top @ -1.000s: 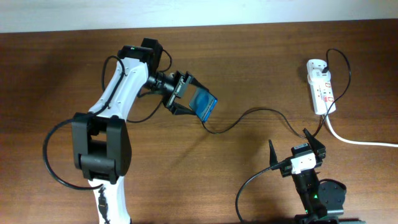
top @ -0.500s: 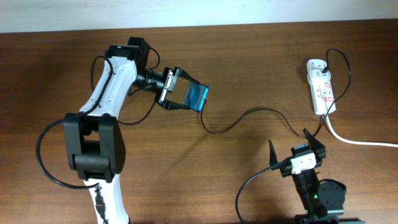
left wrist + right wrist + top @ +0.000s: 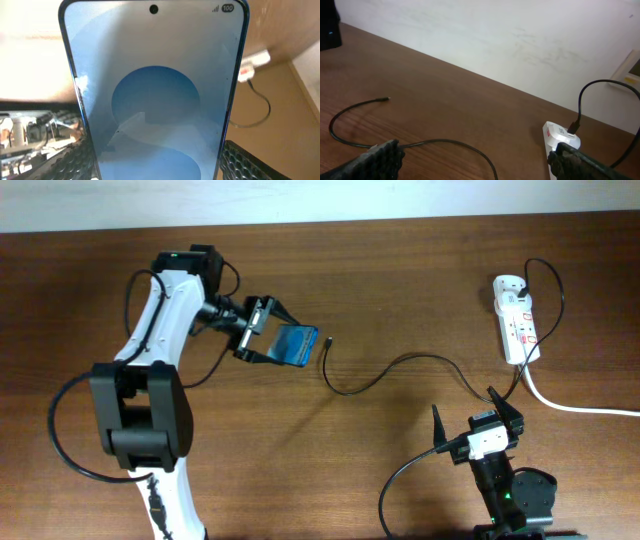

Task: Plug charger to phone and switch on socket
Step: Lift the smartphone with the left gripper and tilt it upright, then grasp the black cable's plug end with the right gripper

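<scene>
found phone pinched by its long edges in left tool, tilted up off the bench at far left. saw right tool spread wide and empty, near right. traced charger from socket, far right, looping left to its plug, lying just right of phone, apart from it. judged phone rigid, glassy, slick: edge grip suited, port end to be kept clear. judged charger limp and light; best taken just behind plug, on the stiff part. reckoned socket light, apt to slide when pressed.
</scene>
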### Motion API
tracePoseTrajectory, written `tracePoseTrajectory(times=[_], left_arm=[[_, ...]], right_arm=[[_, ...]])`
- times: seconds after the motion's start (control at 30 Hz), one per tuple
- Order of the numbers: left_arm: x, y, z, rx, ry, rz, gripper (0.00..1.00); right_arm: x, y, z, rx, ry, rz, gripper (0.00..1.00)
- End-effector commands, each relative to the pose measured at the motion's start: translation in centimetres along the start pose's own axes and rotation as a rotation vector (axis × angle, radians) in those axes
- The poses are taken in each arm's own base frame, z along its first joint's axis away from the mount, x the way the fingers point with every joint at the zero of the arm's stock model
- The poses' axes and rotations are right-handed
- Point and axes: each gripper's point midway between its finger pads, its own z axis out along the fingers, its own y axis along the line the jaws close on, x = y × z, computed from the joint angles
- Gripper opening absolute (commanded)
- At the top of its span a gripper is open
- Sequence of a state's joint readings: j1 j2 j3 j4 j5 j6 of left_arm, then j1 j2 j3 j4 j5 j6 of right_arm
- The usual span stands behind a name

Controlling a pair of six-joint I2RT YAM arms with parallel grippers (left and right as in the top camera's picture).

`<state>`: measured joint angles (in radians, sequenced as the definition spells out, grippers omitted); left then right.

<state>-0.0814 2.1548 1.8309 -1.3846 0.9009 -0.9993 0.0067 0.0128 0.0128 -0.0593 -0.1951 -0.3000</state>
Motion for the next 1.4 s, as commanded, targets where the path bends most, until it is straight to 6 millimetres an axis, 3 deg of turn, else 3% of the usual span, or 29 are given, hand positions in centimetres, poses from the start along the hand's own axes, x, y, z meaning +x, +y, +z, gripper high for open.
tracePoseTrajectory(times=[0.0,0.13,0.3,0.43,0.53,0.73,0.9,1.13,1.37], left_arm=[[-1.4,0.4,-0.4,-0.045,-0.089,0.001,0.00],[-1.4,0.6,-0.1,-0.065,-0.106,0.023,0.00],[-2.9,1.5,-0.4,-0.120,-0.194,0.022,0.00],[-4.9,2.2,-1.0,-0.174,-0.306,0.035,0.00],[-6.5,2.5,-1.7,-0.208,-0.401,0.052,0.00],[-7.7,2.6,-2.0,-0.250,-0.490,0.077,0.00],[-8.2,3.0,-1.8,-0.327,-0.585,0.111,0.00],[-7.4,1.4,-0.1,-0.316,-0.596,0.188,0.00],[-6.9,1.1,0.7,-0.287,-0.602,0.124,0.00]], right_arm=[[0.2,0.1,0.0,0.000,0.003,-0.003,0.98],[0.1,0.3,0.0,-0.011,-0.002,-0.002,0.98],[-0.4,0.8,0.0,-0.042,-0.027,-0.006,0.98],[-4.3,2.5,-0.6,-0.155,-0.202,-0.035,0.98],[-5.7,1.6,-0.8,-0.131,-0.245,0.114,0.98],[-5.2,-0.8,-0.6,-0.033,-0.224,0.504,0.98],[-6.3,-1.1,-0.8,-0.047,-0.224,0.652,0.98],[-7.3,-1.6,0.1,-0.042,-0.039,0.825,0.98],[-10.3,-0.4,2.1,-0.162,0.176,0.875,0.98]])
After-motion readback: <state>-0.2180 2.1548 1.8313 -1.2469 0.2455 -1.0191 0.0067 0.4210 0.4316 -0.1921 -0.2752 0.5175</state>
